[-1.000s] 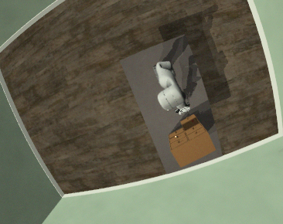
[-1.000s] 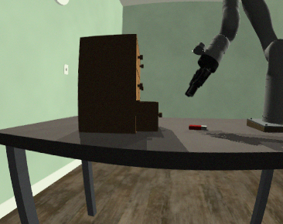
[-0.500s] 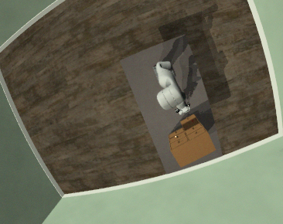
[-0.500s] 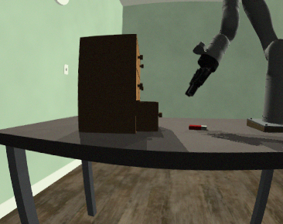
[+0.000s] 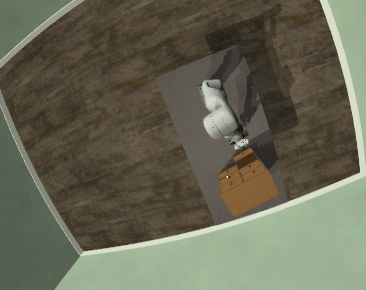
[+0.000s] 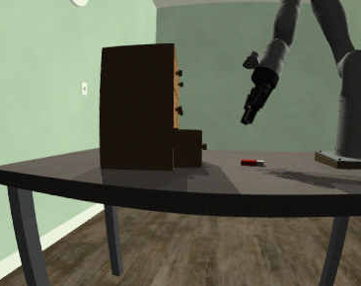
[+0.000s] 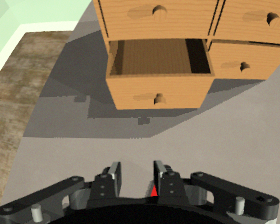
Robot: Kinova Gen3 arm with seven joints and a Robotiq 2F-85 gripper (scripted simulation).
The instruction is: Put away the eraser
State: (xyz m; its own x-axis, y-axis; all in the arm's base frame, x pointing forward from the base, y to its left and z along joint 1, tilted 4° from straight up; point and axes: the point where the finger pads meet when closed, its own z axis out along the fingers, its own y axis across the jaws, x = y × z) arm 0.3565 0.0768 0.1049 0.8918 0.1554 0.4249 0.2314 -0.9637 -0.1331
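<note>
The eraser, red with a white end point(image 6: 252, 163), lies on the table in front of the chest; a red corner of it point(image 7: 154, 191) shows beside the right finger in the wrist view. The wooden chest point(image 5: 252, 194) point(image 6: 137, 108) stands upright. Its bottom left drawer point(image 6: 188, 149) point(image 7: 136, 93), as the wrist view has it, is pulled partly out and sits level. The visible part of its floor shows no eraser; its back is hidden under the chest. My gripper point(image 6: 246, 122) point(image 7: 137, 171) is partly open with nothing between the fingers. It hangs above the table, short of the drawer and higher than the eraser.
The bottom right drawer point(image 7: 231, 59) and the upper drawers point(image 7: 136, 22) look pushed in, with knobs sticking out. The grey table point(image 5: 182, 115) point(image 6: 222, 178) point(image 7: 91, 155) carries the robot's base point(image 6: 342, 160) on the side away from the chest. A wall stands behind the chest.
</note>
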